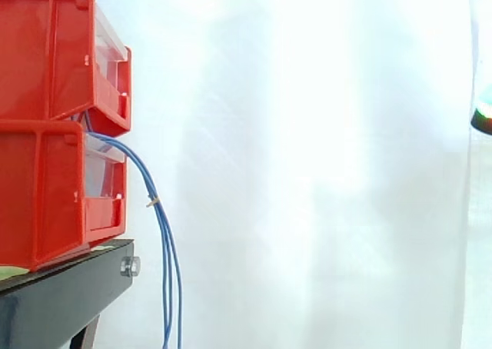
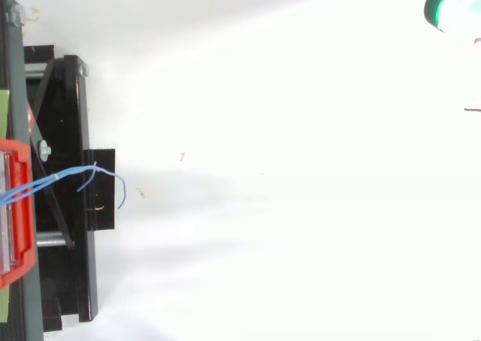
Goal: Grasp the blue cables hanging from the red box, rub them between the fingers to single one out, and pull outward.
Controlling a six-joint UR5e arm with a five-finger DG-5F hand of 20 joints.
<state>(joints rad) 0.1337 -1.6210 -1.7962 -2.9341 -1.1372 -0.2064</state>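
On the far left in the side view, two red boxes sit one on top of the other. The top red box [image 1: 46, 57] rests on the bottom red box [image 1: 46, 195], and both have a see-through front. The bottom box stands on a black stand [image 1: 61, 295] with a shiny bolt on its front edge.

The blue cables [image 1: 165, 241] come out where the two boxes meet. They bend over the front of the bottom box and then hang down just beside the stand, past the bottom of the view. A small tan tie [image 1: 153, 203] holds them together partway down. Below the tie the cables spread apart a little.

From above, the blue cables [image 2: 83, 174] run from the red box at the left edge across the black stand, and their thin ends poke out a bit past it.

In the middle there is the white curtain [image 1: 307, 172].

On the far right, well apart from the cables, a small glowing green bit of the hand [image 1: 484, 118] peeks in at the edge. From above, the hand [image 2: 451, 7] sits in the top right corner. It touches nothing. I cannot tell if the hand is open or closed
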